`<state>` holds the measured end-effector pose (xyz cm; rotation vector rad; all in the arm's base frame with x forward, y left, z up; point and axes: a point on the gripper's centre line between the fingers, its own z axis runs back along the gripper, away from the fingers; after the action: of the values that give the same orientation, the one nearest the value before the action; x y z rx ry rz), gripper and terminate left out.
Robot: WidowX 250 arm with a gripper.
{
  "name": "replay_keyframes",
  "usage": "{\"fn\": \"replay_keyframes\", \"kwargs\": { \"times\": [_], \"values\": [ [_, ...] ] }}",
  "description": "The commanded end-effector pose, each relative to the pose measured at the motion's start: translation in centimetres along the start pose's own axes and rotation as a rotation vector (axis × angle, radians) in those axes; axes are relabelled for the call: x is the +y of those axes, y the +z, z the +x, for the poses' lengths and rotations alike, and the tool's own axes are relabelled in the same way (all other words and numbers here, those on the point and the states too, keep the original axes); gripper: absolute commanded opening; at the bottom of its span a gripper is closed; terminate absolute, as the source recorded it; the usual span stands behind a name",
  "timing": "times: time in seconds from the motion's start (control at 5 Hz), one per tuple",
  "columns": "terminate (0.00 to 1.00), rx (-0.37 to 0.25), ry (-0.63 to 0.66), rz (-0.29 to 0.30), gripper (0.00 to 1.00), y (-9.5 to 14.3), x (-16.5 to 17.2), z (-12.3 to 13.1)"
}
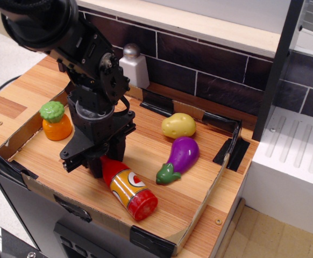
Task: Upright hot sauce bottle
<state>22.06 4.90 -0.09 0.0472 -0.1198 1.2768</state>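
Note:
The hot sauce bottle [128, 188] is glossy red with an orange-yellow label. It lies on its side on the wooden floor of a shallow cardboard tray [197, 185], base toward the front edge, neck pointing back-left. My black gripper [107, 159] is down over the neck, its two fingers drawn in against the neck on either side. The neck and tip are hidden behind the fingers. The bottle still rests on the tray.
A purple eggplant [180, 155] and a yellow potato [178, 125] lie to the right of the bottle. An orange vegetable with a green top [55, 122] stands at the left. A white shaker [133, 67] stands by the dark tile wall behind. A white rack [296, 156] is at the right.

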Motion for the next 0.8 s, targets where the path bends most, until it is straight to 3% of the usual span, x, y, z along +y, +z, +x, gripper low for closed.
{"fn": "replay_keyframes", "kwargs": {
  "times": [0.0, 0.2, 0.4, 0.6],
  "values": [
    [0.0, -0.072, -0.062, -0.071, 0.0, 2.7, -1.2, 0.5],
    [0.0, -0.105, -0.135, -0.104, 0.0, 5.1, -2.2, 1.2],
    [0.0, -0.203, -0.183, -0.156, 0.0, 7.1, -3.4, 2.0],
    [0.0, -0.377, -0.187, -0.283, 0.0, 9.2, -4.2, 3.0]
  ]
}}
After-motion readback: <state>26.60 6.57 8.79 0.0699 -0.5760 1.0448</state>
